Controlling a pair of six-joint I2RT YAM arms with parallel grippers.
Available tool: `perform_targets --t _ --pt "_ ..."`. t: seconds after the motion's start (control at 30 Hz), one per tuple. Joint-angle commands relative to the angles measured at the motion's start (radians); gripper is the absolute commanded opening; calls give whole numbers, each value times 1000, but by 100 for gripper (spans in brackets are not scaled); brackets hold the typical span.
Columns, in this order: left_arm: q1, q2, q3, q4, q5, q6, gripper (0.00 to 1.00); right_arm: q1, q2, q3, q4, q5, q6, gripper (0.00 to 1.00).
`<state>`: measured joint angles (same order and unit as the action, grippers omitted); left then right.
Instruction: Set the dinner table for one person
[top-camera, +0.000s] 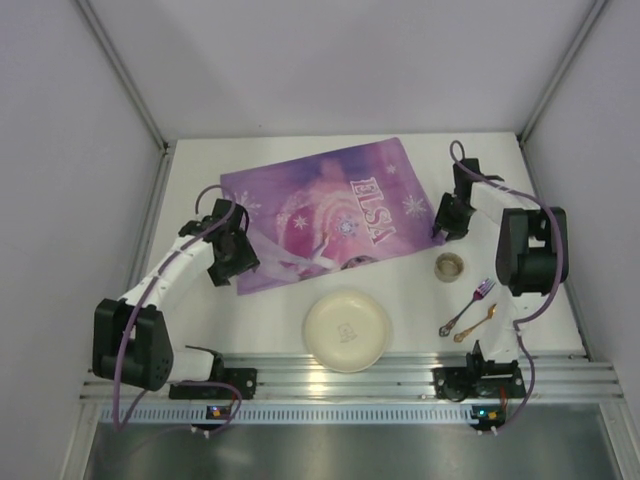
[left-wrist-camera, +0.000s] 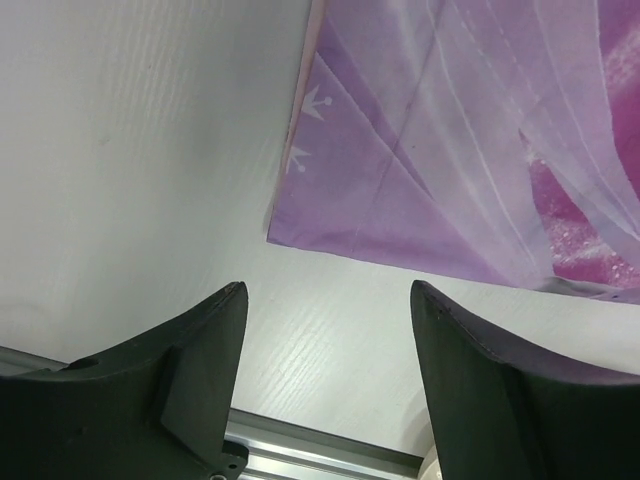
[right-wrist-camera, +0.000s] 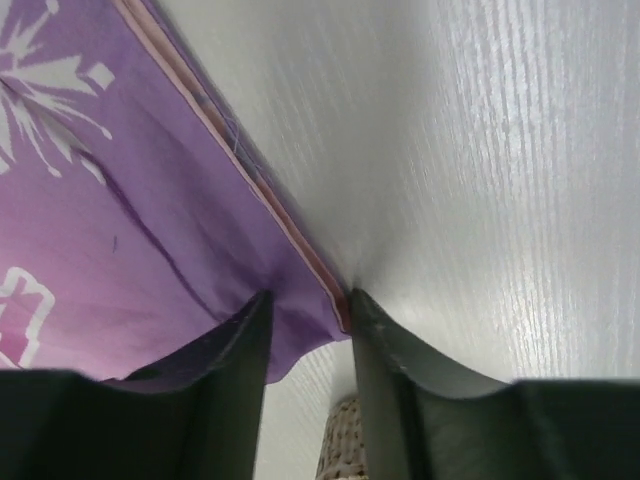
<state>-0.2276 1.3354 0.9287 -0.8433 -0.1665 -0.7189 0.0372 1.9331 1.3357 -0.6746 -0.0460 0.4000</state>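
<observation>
White matte laminate with a faint grain: table (top-camera: 270, 310), flat and rectangular, filling the booth floor and carrying every item below. Ribbed aluminium rail (top-camera: 350, 385) along its 6 o'clock edge, with both arm bases bolted there. Plate (top-camera: 347, 330): cream, round, shallow, smooth; at 6 o'clock just beyond the rail, clear of the cloth. Fork (top-camera: 470, 305), slim with purple tines, and spoon (top-camera: 475, 322), gold-toned; side by side at 4 o'clock, slanted, near each other but apart. Cup (top-camera: 450, 266): small, round, tan, woven-looking; at 3 o'clock, just beyond the cutlery. Left gripper (left-wrist-camera: 328, 300): at 9 o'clock, jaws released and spread with nothing between them, over bare table just beside the mat's near-left corner. Right gripper (right-wrist-camera: 308, 300): at 2 o'clock, jaws part open and closing around the mat's right corner, with the cloth lying flat between them, not yet pinched. Mat (top-camera: 320, 210): thin soft purple cloth with a pink hem, fold creases, snowflakes and "ELSA" lettering; lies skewed from centre toward 12 o'clock. Step judged: positioning the mat, with plate and cutlery not yet on it. Next move, as judged: a low, gentle drag by the right corner, once pinched, to square the mat with the rail. The left jaws probably need to take their own corner to keep the cloth taut. Limp fabric like this is likely to slide easily yet fold on itself.
</observation>
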Motion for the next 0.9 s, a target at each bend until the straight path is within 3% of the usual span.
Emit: perform_targets --t 0.0,0.03,0.1,0.13,0.17,0.57,0.87 --pt "7 11 61 -25 -30 15 71 29 -9 -76 18 -26 2 34" --pt "10 19 64 -25 -30 19 71 30 -14 -82 21 -26 0 23" --pt "17 42 70 -19 -30 33 71 30 -23 -90 21 -11 -6 13" --pt "20 51 74 -14 -28 38 71 29 -35 -98 21 -5 -9 2" --pt "22 59 79 -13 -30 42 70 29 -43 -102 12 4 -12 0" --pt "73 229 202 30 4 111 67 -11 -305 -404 -32 124 -21 0" --pt "74 284 242 52 28 108 66 -13 -453 -575 -42 -17 91 0"
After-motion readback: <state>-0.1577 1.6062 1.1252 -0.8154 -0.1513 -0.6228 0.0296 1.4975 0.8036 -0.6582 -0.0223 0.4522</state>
